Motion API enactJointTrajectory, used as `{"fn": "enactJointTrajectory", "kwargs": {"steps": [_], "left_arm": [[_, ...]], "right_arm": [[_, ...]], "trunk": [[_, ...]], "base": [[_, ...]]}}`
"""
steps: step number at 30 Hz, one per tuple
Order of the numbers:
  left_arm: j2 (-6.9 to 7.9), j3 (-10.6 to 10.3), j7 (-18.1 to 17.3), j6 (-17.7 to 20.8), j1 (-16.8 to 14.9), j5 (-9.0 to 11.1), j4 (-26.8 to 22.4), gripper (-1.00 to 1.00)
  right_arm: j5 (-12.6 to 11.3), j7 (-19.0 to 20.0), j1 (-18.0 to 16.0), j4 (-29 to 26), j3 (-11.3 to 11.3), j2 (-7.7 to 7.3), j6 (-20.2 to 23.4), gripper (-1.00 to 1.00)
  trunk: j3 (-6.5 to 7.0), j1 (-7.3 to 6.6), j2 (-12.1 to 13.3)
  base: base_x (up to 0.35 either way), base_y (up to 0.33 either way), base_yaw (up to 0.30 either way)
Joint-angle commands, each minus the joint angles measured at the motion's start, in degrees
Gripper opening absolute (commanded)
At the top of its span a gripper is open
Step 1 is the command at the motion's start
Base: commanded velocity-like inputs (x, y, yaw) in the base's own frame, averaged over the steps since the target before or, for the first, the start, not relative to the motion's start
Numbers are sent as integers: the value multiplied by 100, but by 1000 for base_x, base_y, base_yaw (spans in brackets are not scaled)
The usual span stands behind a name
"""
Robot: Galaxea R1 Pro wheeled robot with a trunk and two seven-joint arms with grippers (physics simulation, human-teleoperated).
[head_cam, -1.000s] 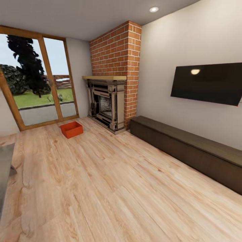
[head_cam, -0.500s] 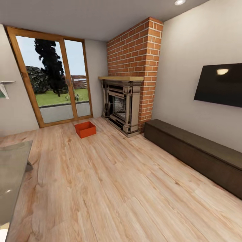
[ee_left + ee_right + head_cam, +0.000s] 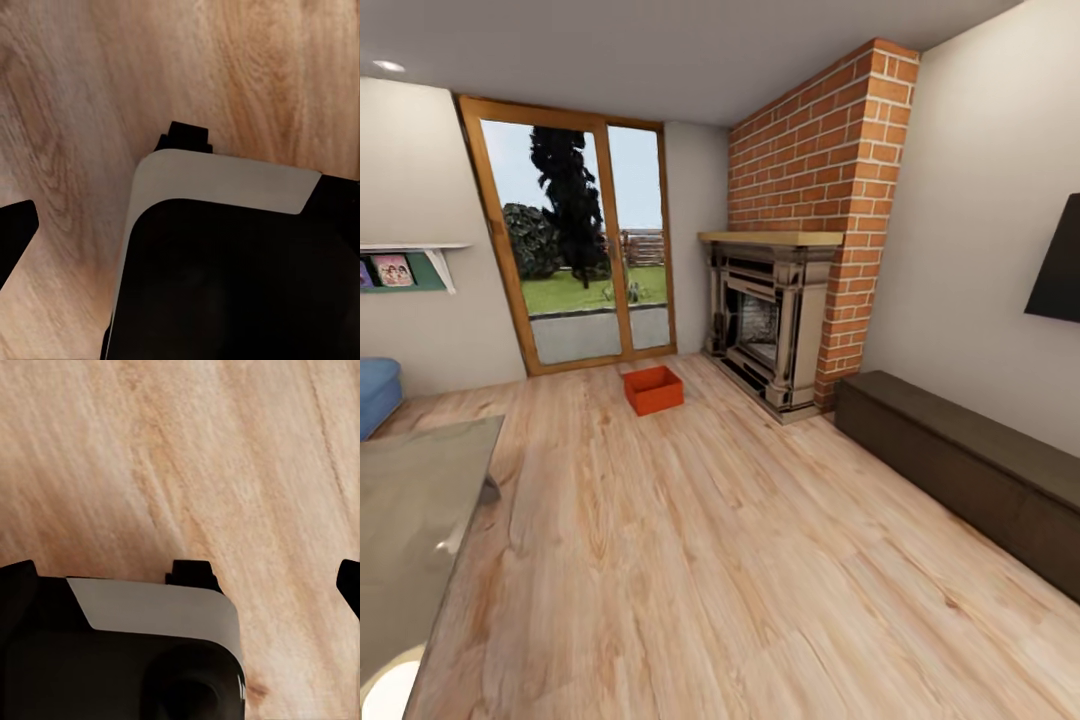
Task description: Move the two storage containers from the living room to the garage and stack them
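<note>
An orange-red, open-top storage container [image 3: 654,389] sits on the living rm's light wood-plank floor [image 3: 740,560], betw. the glass patio door [image 3: 585,255] and brick fireplace [image 3: 785,300], long axis running roughly toward the door. Low, slightly flared walls, rectangular. Wrist views: black-and-white robot body over wood grain; can't tell whether either gripper is apart or together.

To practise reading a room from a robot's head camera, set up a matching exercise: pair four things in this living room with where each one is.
Column 1:
1. orange-red storage container
2. dark low cabinet
3. wall shelf
4. brick fireplace

Column 2:
A. along the right-hand wall
B. on the wood floor, in front of the glass door
C. in the corner between the glass door and the right-hand wall
D. on the wall to the left of the glass door

Pairs: 1-B, 2-A, 3-D, 4-C
</note>
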Motion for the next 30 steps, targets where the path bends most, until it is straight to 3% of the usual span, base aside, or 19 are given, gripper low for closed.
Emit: {"fn": "enactJointTrajectory", "kwargs": {"steps": [1,20,30], "left_arm": [[-1,4,13,22,-4,35,-3,100],[-1,4,13,22,-2,35,-3,100],[-1,4,13,22,-4,35,-3,100]], "right_arm": [[-49,-10,-4,11,49,6,-25,100],[-54,-10,-4,11,42,-6,-24,100],[-54,-10,-4,11,41,-6,-25,100]], "trunk": [[-1,3,-3],[11,3,-3],[28,3,-3]], "base": [[322,0,255],[322,0,44],[322,0,247]]}}
